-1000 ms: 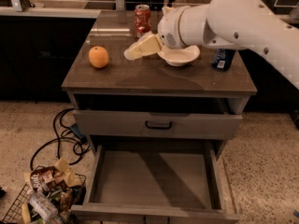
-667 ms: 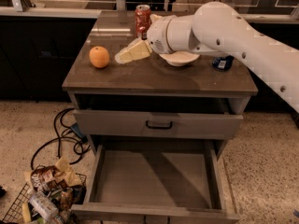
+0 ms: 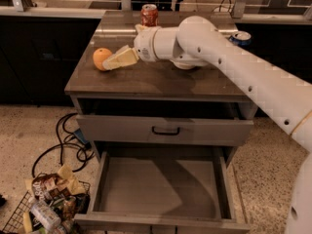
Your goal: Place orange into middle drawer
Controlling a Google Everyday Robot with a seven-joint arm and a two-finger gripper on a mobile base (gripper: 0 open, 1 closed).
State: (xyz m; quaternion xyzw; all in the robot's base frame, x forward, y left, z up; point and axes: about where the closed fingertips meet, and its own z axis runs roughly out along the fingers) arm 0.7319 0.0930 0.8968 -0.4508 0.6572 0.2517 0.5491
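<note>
The orange (image 3: 101, 58) sits on the dark cabinet top (image 3: 156, 79) near its left edge. My gripper (image 3: 113, 62) reaches in from the right on the white arm (image 3: 229, 57), and its cream fingertips touch or nearly touch the orange's right side. The middle drawer (image 3: 163, 184) is pulled out wide at the bottom of the cabinet, with a bare grey floor. The grey drawer front (image 3: 165, 129) with a black handle sits above it.
A red soda can (image 3: 149, 14) stands at the back of the top. A blue can (image 3: 240, 37) stands at the back right, and a white bowl (image 3: 185, 63) sits behind the arm. A wire basket of snacks (image 3: 44, 206) and black cables (image 3: 66, 140) lie on the floor at left.
The gripper has moved left across the cabinet top, from near the bowl up to the orange's right side. The orange and the drawer have not moved.
</note>
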